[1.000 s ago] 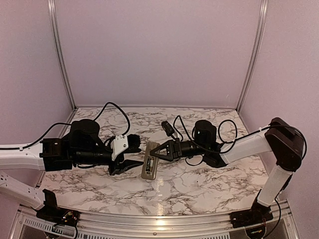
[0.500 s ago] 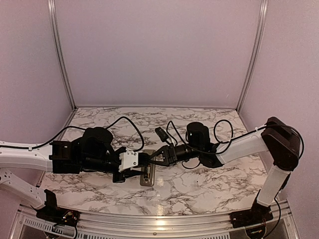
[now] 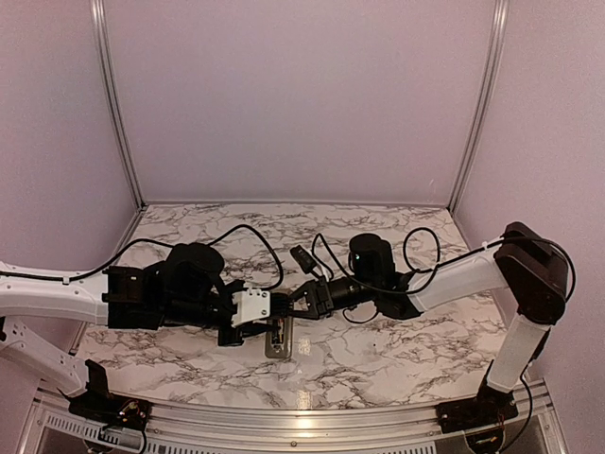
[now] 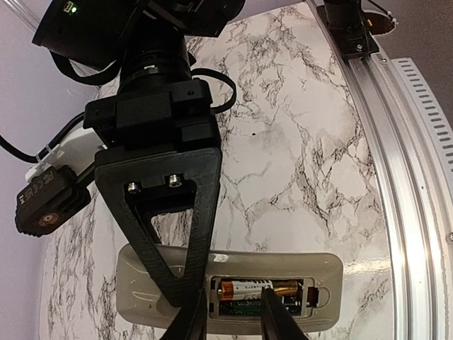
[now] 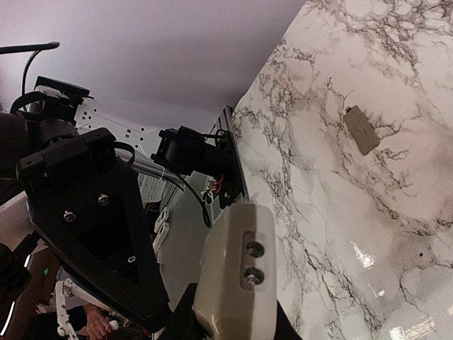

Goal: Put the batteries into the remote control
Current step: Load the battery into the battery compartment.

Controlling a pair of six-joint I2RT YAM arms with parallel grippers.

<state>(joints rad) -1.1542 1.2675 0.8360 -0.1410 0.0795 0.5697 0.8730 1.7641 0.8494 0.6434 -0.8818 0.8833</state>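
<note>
Batteries (image 4: 248, 288) in the open bay, left gripper (image 4: 233, 319) directly over them

The remote control (image 4: 148, 283) is held back-up above the marble table (image 4: 304, 163), its long axis and the cells' running across the left wrist view. The left fingertips straddle the bay along that axis, but whether they pinch a cell cannot be told. The right gripper (image 4: 185, 283) bears on the remote's other half. Open marble lies beyond, and the front rail (image 4: 396, 177) is well apart.
</note>
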